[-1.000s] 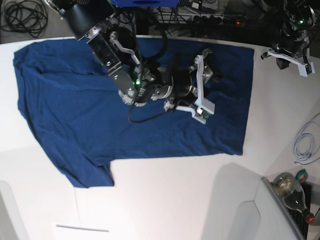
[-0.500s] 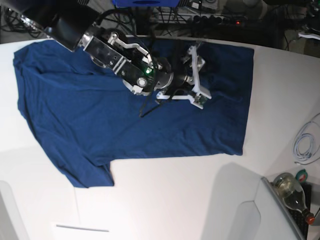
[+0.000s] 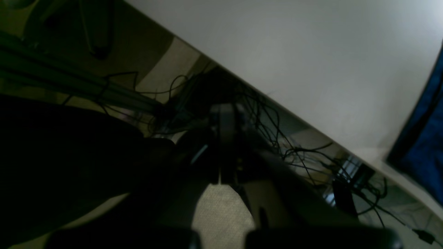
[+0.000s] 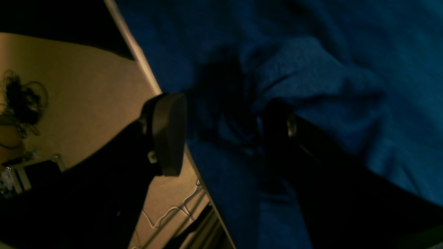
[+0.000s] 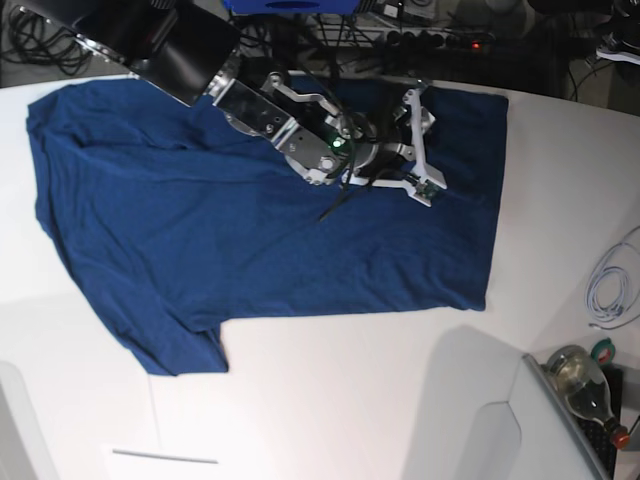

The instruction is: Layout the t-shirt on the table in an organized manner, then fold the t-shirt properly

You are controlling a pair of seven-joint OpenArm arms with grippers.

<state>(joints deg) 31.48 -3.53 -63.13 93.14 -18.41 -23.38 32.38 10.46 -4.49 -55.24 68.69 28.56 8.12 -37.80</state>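
**Right arm shifts toward shirt's far edge**

Right gripper (image 5: 425,140) moved from mid-shirt down and toward the far hem of the t-shirt (image 5: 150,230), wrist rotated. Left arm, seen at the table's far corner a second ago, has almost left the base view.

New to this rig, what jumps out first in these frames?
The t-shirt, spread dark blue over most of the white table, dominates the base view. Above its far edge, the right gripper hangs with jaws open; in its wrist view one finger is past the table's edge, the other over rumpled cloth. At the near right corner lie a bottle and a coiled white cable.
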